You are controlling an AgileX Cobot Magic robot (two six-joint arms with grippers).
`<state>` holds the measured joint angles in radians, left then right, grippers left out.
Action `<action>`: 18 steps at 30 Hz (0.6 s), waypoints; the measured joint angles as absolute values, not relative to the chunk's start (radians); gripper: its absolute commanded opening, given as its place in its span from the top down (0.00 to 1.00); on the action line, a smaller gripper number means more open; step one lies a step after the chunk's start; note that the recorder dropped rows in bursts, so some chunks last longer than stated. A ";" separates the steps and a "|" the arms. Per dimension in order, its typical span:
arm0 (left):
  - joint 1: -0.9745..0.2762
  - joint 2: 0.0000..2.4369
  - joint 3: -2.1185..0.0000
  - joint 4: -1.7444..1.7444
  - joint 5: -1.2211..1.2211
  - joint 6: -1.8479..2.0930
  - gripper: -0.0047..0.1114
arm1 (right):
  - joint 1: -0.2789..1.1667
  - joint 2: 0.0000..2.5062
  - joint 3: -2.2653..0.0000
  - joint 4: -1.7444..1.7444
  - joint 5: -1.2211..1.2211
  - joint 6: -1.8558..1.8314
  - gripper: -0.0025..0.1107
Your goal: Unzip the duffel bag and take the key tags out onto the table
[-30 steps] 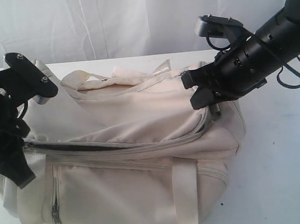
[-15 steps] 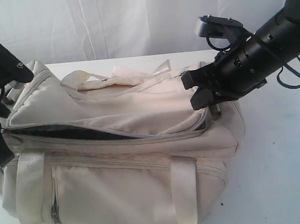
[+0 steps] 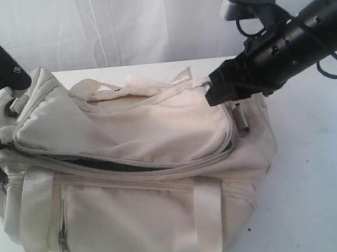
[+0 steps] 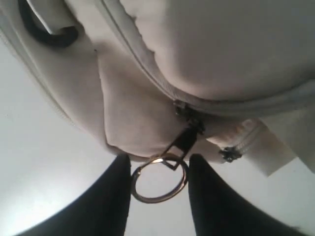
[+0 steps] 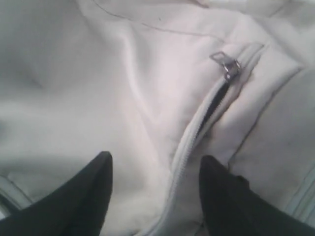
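A large cream-white fabric duffel bag (image 3: 140, 210) lies on the broad white table (image 3: 318, 178), with its long side to me. Its main zip is open along the front, and a dark gap (image 3: 101, 164) shows under the top flap. The flap stands higher at the left end of the bag than at the right.

At that left end is the left gripper (image 4: 159, 164). A thin round metal ring (image 4: 158, 200) sits between its two black fingers, and they press on it from both sides, about half closed. The ring hangs on a black zip pull (image 4: 183, 142), which goes up to the slider at the bag's seam.

The right gripper (image 5: 156, 162) hovers just over the right end of the bag. Its fingers stand wide apart and have nothing between them. Under them I see only pale fabric and a short zip with a small silver slider (image 5: 226, 64), partly open. The gripper does not touch this slider.
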<state>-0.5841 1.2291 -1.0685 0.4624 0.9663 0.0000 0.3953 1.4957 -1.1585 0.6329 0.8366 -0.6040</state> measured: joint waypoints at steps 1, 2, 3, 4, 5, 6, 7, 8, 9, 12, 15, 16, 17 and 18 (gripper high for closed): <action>-0.584 1.213 -1.068 0.462 0.966 0.006 0.96 | 0.395 1.471 -1.160 0.653 0.837 -0.663 0.47; -0.584 1.201 -1.068 0.462 0.966 0.012 0.96 | 0.393 1.456 -1.160 0.678 0.842 -0.716 0.47; -0.584 1.186 -1.068 0.462 0.966 0.018 0.96 | 0.393 1.442 -1.162 0.736 0.863 -0.815 0.47; -0.584 1.179 -1.068 0.462 0.966 0.018 0.96 | 0.393 1.434 -1.162 0.782 0.880 -0.866 0.47; -0.584 1.171 -1.068 0.461 0.964 0.019 0.96 | 0.398 1.428 -1.162 0.830 0.906 -0.933 0.47; -0.584 1.166 -1.068 0.461 0.964 0.019 0.96 | 0.410 1.426 -1.164 0.872 0.936 -0.996 0.47; -0.584 1.162 -1.068 0.460 0.964 0.019 0.96 | 0.423 1.425 -1.164 0.901 0.964 -1.042 0.47; -0.584 1.160 -1.068 0.458 0.964 0.019 0.96 | 0.445 1.425 -1.164 0.925 0.985 -1.090 0.47; -0.584 1.158 -1.068 0.454 0.964 0.019 0.96 | 0.471 1.425 -1.164 0.936 0.996 -1.130 0.47; -0.584 1.158 -1.068 0.418 0.958 0.021 0.96 | 0.556 1.424 -1.164 0.928 1.001 -1.208 0.47; -0.584 1.156 -1.068 0.367 0.950 0.050 0.96 | 0.655 1.424 -1.164 0.868 0.953 -1.230 0.47; -0.584 1.156 -1.068 0.354 0.948 0.059 0.96 | 0.688 1.424 -1.164 0.838 0.927 -1.233 0.47; -0.584 1.156 -1.068 0.349 0.946 0.062 0.96 | 0.715 1.424 -1.164 0.811 0.897 -1.233 0.47; -0.584 1.156 -1.068 0.344 0.946 0.064 0.96 | 0.748 1.424 -1.164 0.775 0.865 -1.230 0.47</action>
<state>-0.5841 1.1558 -1.0685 0.3436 0.9456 0.0641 0.7480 1.4241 -1.1639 0.7755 0.8648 -1.2302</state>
